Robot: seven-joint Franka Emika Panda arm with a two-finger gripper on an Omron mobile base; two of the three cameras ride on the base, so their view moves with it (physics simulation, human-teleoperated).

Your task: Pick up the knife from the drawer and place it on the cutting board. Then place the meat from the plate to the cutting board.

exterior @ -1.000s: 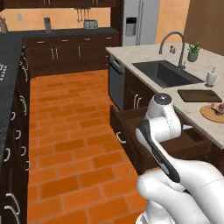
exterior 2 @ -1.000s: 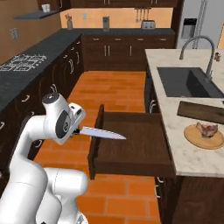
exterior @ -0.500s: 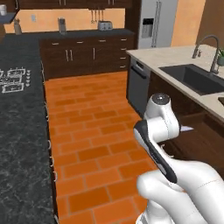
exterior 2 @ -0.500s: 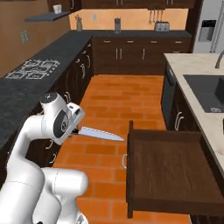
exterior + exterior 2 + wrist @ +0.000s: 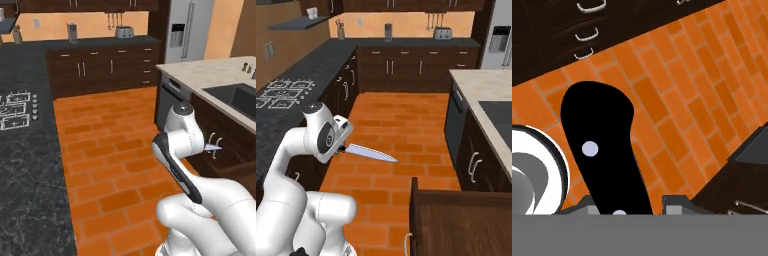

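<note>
The claw (image 5: pixel 342 148) is squeezed tight on the knife (image 5: pixel 370 153), holding its black handle. The shiny blade sticks out sideways, high over the orange floor (image 5: pixel 401 130). The open drawer (image 5: pixel 466 220) is nearby, lower down.

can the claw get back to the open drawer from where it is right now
Probably yes. The claw holds the knife over bare brick floor, and the open drawer sits off to the right with nothing standing between them.
</note>
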